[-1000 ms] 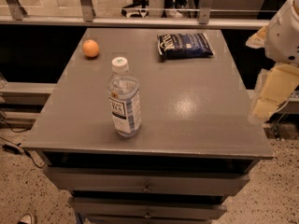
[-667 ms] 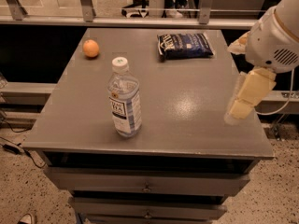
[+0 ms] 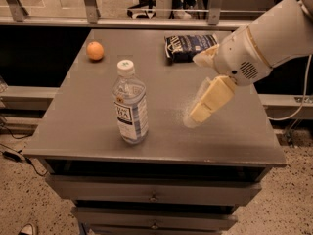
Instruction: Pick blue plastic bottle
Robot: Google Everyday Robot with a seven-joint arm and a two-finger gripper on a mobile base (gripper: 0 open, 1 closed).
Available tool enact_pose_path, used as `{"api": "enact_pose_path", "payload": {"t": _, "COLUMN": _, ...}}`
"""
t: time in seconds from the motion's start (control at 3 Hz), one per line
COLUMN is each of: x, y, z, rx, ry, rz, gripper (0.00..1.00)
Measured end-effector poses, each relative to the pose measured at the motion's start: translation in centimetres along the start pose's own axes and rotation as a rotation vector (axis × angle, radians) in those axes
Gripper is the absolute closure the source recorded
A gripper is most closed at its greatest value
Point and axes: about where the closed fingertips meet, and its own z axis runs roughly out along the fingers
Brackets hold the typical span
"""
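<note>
The blue plastic bottle (image 3: 130, 103) stands upright near the front left of the grey table (image 3: 88, 126). It is clear, with a white cap and a blue-and-white label. My gripper (image 3: 198, 114) hangs from the white arm (image 3: 259, 43) above the table's middle right, to the right of the bottle and apart from it. It holds nothing that shows.
An orange (image 3: 95, 50) lies at the back left of the table. A dark blue snack bag (image 3: 188, 46) lies at the back middle, partly behind the arm. Drawers sit under the table's front edge. A railing runs behind the table.
The arm has swung in from the right edge of the view toward the table's middle, bringing the gripper closer to the bottle. The bottle, orange and bag have not moved.
</note>
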Motion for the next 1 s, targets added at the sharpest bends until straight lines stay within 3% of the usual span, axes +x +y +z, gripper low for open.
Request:
{"api": "enact_pose_path", "payload": {"t": 0.67, "x": -6.6, "y": 3.7, "z": 5.2, "rx": -0.084, "ry": -0.375, "rz": -0.037, "gripper": 0.00}}
{"api": "enact_pose_path", "payload": {"t": 1.0, "x": -7.7, "y": 4.8, "z": 7.0, "rx": -0.089, "ry": -0.457, "rz": -0.023, "gripper": 0.00}}
